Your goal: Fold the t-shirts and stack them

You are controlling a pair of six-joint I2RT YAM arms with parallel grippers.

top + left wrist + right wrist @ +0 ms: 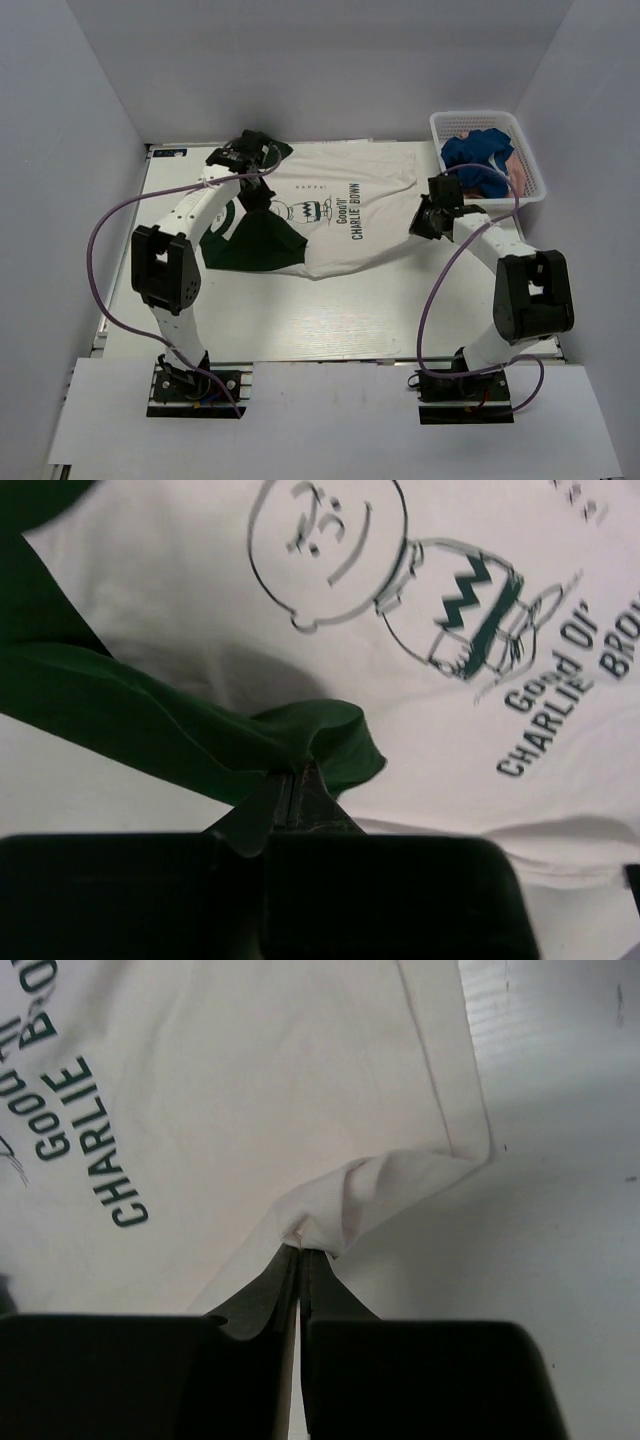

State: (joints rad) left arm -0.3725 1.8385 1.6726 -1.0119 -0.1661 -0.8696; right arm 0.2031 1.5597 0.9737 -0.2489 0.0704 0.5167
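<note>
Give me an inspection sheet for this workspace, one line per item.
Surface: white table, bare in front of the shirt.
Job's things: cream t-shirt with dark green Charlie Brown print spread out; blue t-shirt and dusty pink t-shirt bunched in the basket, unfolded.
Clutter: white plastic mesh basket at the far right corner; nothing else seen.
Grippers: left gripper shut on the dark green sleeve; right gripper shut on a cream corner of the same shirt.
Cables: purple cables, one looping beside each arm.
Surroundings: plain grey walls on three sides.
</note>
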